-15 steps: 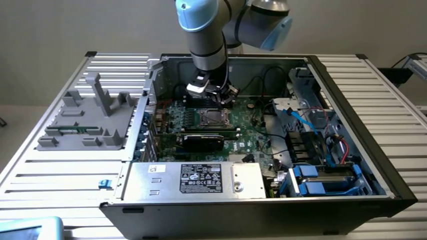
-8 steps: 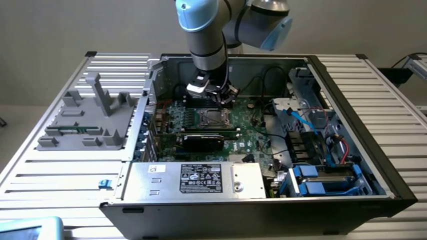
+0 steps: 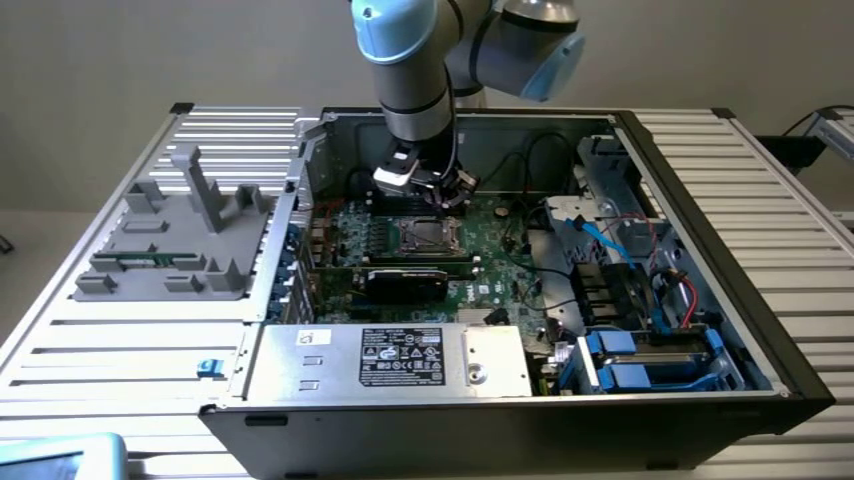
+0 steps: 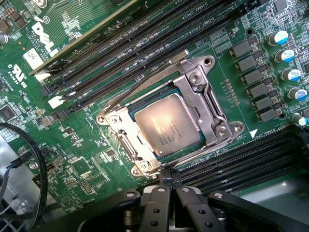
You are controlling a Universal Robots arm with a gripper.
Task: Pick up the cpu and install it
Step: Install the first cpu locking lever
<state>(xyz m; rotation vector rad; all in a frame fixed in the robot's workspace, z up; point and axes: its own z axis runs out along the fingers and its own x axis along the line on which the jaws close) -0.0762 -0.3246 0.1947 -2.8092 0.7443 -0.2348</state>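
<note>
Inside the open computer case [image 3: 781, 352], near its far wall: tool [image 4: 169, 187] pinched narrow, holding nothing, poised over the motherboard [image 4: 82, 145]. Close by, cpu [image 4: 166, 130] lying flat within the metal-framed socket [image 4: 195, 79], between memory slots [image 4: 145, 48].

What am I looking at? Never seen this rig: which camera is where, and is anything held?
A single robot arm with a gripper reaches into an open computer case lying on a slatted metal table. One picture comes from a camera off the arm, the other from a camera on its wrist, facing the green motherboard. The cpu sits in its metal-framed socket. The gripper hangs over the board near the socket, shut and holding nothing. A grey plastic fixture stands on the table at the exterior view's left.
</note>
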